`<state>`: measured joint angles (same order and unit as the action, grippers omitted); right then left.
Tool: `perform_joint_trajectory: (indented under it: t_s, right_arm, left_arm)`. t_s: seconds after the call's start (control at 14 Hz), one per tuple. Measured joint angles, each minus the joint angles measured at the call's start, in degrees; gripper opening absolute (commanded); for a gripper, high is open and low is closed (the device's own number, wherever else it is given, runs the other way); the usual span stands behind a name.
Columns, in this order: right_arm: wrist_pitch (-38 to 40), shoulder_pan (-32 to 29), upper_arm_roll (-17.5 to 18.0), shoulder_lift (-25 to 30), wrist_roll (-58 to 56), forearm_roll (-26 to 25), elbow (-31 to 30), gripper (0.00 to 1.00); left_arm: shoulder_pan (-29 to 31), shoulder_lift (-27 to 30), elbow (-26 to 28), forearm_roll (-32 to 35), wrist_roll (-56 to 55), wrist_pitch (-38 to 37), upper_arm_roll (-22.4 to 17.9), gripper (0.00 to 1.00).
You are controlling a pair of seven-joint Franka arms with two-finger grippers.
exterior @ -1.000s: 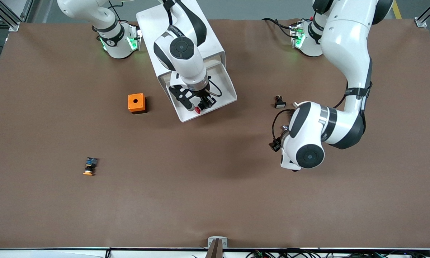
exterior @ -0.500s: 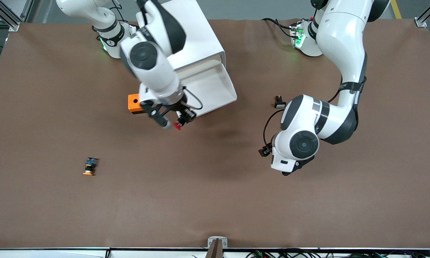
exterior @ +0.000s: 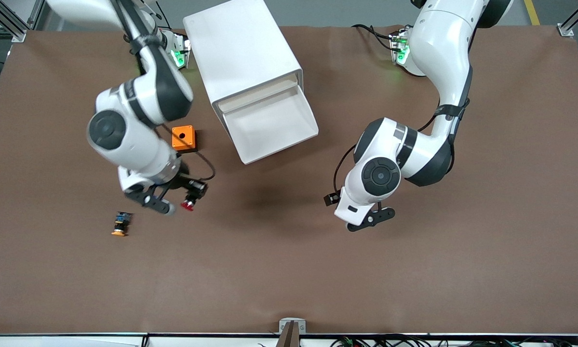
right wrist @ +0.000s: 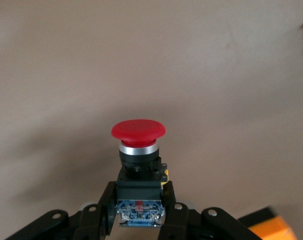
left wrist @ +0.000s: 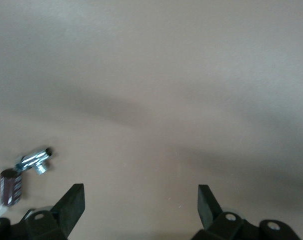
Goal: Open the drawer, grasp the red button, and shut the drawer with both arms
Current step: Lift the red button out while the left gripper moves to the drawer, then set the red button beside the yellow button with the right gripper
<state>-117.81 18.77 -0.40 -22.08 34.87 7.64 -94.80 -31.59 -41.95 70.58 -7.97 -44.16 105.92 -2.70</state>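
Observation:
The drawer (exterior: 269,123) stands pulled out of the white cabinet (exterior: 243,53), and its tray shows nothing inside. My right gripper (exterior: 180,205) is shut on the button (exterior: 188,206) and hangs over bare table between the orange cube and the orange-capped button. In the right wrist view the fingers (right wrist: 104,205) clamp the black-and-blue body, and the red cap (right wrist: 138,129) points away from the gripper (right wrist: 140,202). My left gripper (exterior: 370,219) is open and holds nothing. It hangs over the table toward the left arm's end, with only brown tabletop between its fingertips (left wrist: 74,197).
An orange cube (exterior: 182,138) with a round hole sits on the table beside the cabinet. An orange-capped button (exterior: 120,224) lies close to the right gripper, toward the right arm's end. The brown table (exterior: 289,270) spreads wide in front.
The right arm lifted the button out of the drawer and carried it past the orange cube toward its own end of the table. The left arm swung toward the middle of the table.

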Motion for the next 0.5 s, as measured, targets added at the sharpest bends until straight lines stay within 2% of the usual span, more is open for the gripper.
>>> perform_joint_trajectory:
  t_s: [0.29, 0.5]
  right_arm:
    - [-1.4, -8.1, 0.0, -6.3, -14.4, 0.0, -0.1, 0.00]
    - [-5.0, -10.9, 0.0, -9.9, -21.4, 0.0, -0.1, 0.00]
  left_arm:
    - [-2.8, -1.6, 2.8, 0.0, -0.6, 9.7, 1.0, 0.99]
    - [-4.9, -3.0, 3.8, 0.0, -5.1, 12.2, 1.0, 0.99]
